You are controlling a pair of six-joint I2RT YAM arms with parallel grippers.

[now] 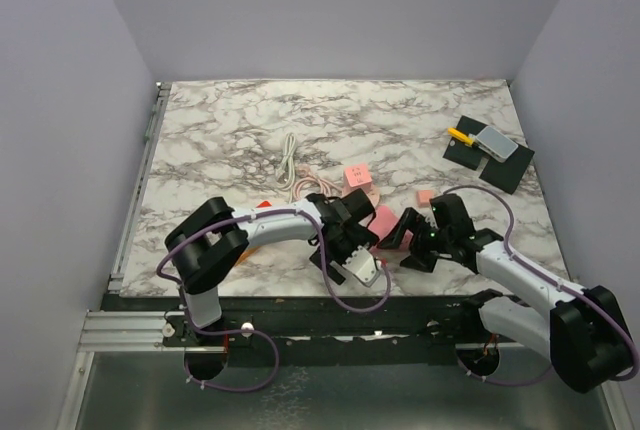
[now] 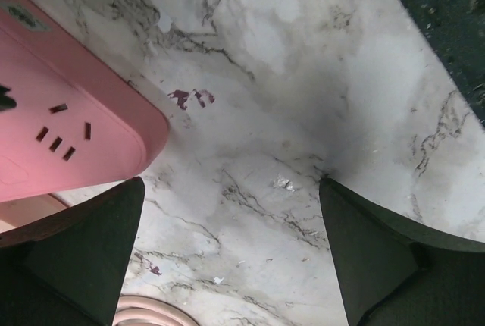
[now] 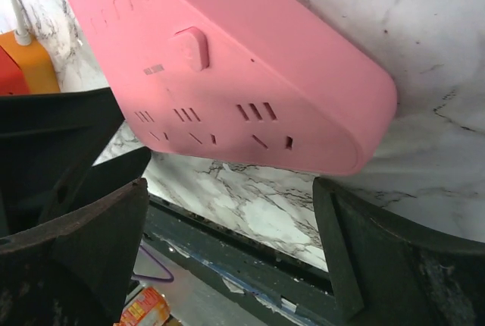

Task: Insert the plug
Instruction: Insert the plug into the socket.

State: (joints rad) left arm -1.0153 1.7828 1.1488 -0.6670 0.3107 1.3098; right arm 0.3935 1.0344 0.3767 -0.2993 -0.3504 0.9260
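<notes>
Marble table (image 1: 400,120), grey walls (image 1: 340,10) on three sides; strip (image 1: 385,218) near 6 o'clock edge, between left gripper (image 2: 227,258) and right gripper (image 3: 227,258), both fingers apart; cable (image 1: 288,162) toward 11 o'clock.

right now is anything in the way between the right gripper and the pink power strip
Yes, the left gripper. In the right wrist view the pink power strip lies just beyond the open right gripper, with the left gripper's fingers reaching in between them at the left.

Left gripper (image 2: 229,189) and right gripper (image 3: 229,186) sit low, fingers (image 2: 76,265) spread wide.
</notes>
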